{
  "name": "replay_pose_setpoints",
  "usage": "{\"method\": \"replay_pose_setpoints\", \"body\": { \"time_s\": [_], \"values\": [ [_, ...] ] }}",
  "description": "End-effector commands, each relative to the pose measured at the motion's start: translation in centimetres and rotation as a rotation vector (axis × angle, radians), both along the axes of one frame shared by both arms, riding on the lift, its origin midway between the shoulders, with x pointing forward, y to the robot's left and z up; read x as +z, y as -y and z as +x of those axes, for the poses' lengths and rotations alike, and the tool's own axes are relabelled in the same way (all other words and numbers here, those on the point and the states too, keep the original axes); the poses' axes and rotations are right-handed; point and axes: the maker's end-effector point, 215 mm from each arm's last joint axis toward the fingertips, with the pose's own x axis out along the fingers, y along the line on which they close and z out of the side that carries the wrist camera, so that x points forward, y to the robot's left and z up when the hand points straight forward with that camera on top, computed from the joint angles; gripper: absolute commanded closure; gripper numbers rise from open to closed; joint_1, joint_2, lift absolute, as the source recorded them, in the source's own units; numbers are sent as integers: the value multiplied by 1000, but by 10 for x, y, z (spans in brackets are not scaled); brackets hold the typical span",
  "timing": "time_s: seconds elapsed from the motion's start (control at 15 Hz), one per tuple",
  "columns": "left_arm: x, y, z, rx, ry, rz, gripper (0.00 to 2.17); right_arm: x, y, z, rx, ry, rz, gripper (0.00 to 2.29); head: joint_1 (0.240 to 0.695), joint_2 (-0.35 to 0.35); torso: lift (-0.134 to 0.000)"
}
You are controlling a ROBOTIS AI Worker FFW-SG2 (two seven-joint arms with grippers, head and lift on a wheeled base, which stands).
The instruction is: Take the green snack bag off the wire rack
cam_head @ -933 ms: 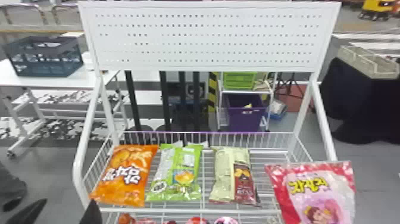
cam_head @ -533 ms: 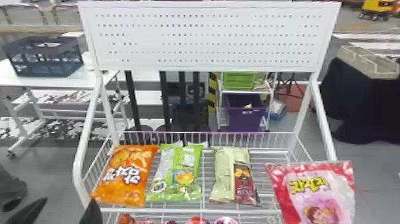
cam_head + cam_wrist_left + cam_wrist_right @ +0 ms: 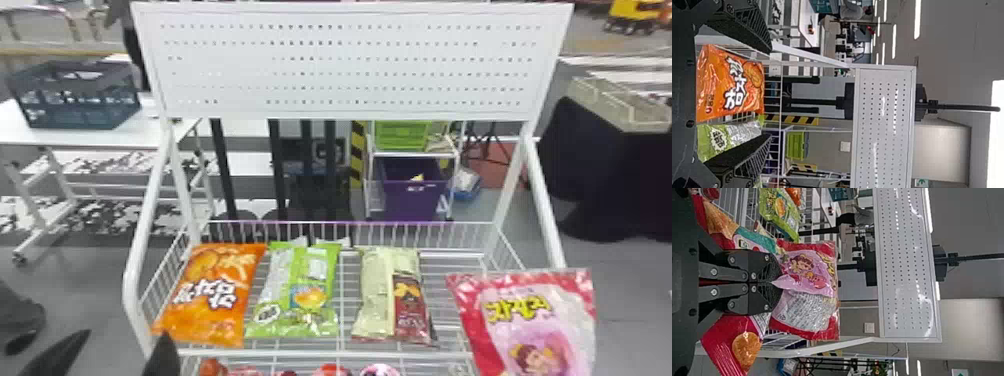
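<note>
Taking the head view as a clock face, a dark blue crate (image 3: 75,100) sits at 10 o'clock on a white table (image 3: 30,135). The left gripper (image 3: 126,334) is toward 8 o'clock, near the front left of the wire rack (image 3: 132,285), its black fingers spread apart. Also toward 8 o'clock but farther in, an orange snack bag (image 3: 215,290) lies on the rack's wire shelf. The green snack bag (image 3: 300,300) lies just beside it at 7 o'clock, face up, its front end close to the shelf's front rail. The rack's white perforated board (image 3: 350,65) stands at 12, a few red packs (image 3: 330,370) show on the lower tier at 6, and a cream-and-maroon bag (image 3: 375,295) lies on the wire shelf at 5. Behind the rack, a purple bin (image 3: 410,200) is at 3. At 4 o'clock a red-and-pink bag (image 3: 530,320) is in front of the rack's right end; in the right wrist view, the right gripper (image 3: 774,282) has it pinched, fingers closed on its film.
</note>
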Motion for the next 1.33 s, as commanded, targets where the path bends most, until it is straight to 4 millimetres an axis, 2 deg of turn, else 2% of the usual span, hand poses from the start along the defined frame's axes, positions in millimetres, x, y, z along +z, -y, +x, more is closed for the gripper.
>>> {"method": "replay_pose_setpoints", "body": {
  "time_s": [0.0, 0.13, 0.33, 0.53, 0.73, 0.93, 1.0, 1.07, 1.13, 1.27],
  "values": [
    [-20, 36, 18, -61, -11, -9, 137, 1, -2, 2, 3, 5, 2, 2233, 499, 0, 0],
    [-44, 70, 42, -105, -49, 11, 137, 0, -2, 2, 2, 5, 4, 2229, 499, 0, 0],
    [-79, 105, 92, -139, -125, 33, 137, -2, -1, 2, 2, 1, 1, 2229, 499, 0, 0],
    [-101, 133, 140, -166, -187, 79, 137, -2, -1, 2, 3, 1, 2, 2233, 499, 0, 0],
    [-124, 145, 183, -174, -248, 121, 140, 2, -1, 2, 5, 8, -2, 2233, 499, 0, 0],
    [-143, 155, 214, -178, -295, 128, 140, 1, 0, 1, 6, 7, -5, 2229, 499, 0, 0],
    [-151, 153, 221, -167, -315, 129, 140, 1, 0, 1, 6, 5, -5, 2229, 499, 0, 0],
    [-158, 162, 224, -176, -333, 114, 140, 1, 0, 0, 7, 4, -9, 2229, 499, 0, 0],
    [-167, 159, 227, -170, -352, 117, 140, 0, 0, 0, 7, 3, -9, 2233, 499, 0, 0],
    [-173, 158, 228, -177, -367, 110, 140, 0, 1, 0, 5, 2, -12, 2233, 499, 0, 0]
  ]
}}
